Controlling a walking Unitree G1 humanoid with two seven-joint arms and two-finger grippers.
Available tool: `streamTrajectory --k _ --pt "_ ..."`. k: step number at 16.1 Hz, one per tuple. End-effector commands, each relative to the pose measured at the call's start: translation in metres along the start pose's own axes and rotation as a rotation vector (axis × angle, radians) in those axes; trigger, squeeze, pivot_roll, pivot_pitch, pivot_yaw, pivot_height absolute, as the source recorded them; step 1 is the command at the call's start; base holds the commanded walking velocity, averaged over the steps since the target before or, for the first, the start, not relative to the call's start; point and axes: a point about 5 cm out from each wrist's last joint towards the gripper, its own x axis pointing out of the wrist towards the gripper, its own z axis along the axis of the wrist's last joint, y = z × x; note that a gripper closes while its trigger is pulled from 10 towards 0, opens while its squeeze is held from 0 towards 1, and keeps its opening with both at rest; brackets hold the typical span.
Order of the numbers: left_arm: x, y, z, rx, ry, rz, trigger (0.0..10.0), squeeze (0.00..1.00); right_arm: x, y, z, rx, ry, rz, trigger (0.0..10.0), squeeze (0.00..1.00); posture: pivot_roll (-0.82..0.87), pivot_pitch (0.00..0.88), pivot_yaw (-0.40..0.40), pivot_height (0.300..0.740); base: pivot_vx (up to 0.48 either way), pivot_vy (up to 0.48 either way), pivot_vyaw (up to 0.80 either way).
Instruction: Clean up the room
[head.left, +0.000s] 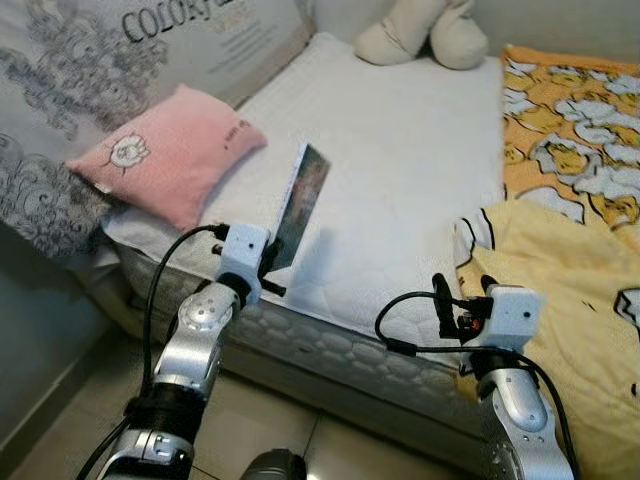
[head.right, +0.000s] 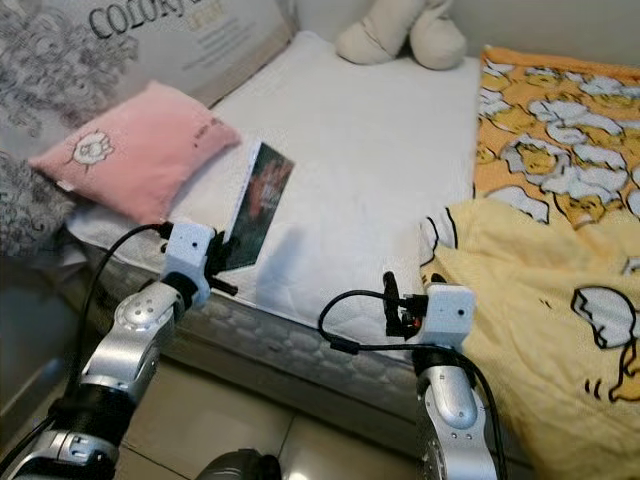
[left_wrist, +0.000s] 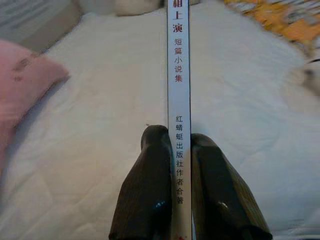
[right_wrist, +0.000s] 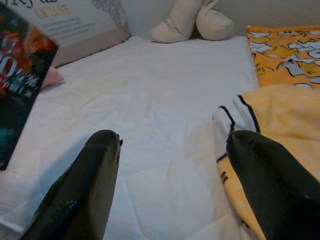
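Upright, thin white-spined book (left_wrist: 178, 90) between left pincer (left_wrist: 179, 150) fingers.

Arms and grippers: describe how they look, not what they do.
Both arms are silver metal with rounded joints, each ending in a white boxy wrist block. Black cables loop from each wrist. The left gripper and right gripper each have two long glossy black fingers.

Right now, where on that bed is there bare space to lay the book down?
The white mattress is bare in the middle, between the pink pillow and the yellow duck-print blanket. The cream plush toy crowds the far end. The left claw grips the thin book.
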Motion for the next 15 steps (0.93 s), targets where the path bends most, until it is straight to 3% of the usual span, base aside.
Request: streamTrajectory --k 1,4,15 --pt "0.006 -0.003 0.015 0.006 -0.066 -0.032 0.0 0.00 -0.001 0.000 0.001 -0.005 -0.010 -0.005 10.0 0.29 -0.03 0.020 0.067 0.740 0.000 0.476 0.00" --pt "0.011 -0.006 0.016 -0.007 -0.070 -0.064 0.0 0.00 -0.004 -0.001 -0.002 -0.019 -0.003 -0.025 10.0 0.30 -0.05 0.024 0.075 0.740 0.000 0.477 -0.53" --pt "0.018 -0.014 0.010 -0.081 -0.053 -0.022 0.0 0.00 -0.001 -0.003 0.000 -0.041 -0.010 0.002 10.0 0.30 -0.05 0.001 0.062 0.740 0.000 0.475 0.00"
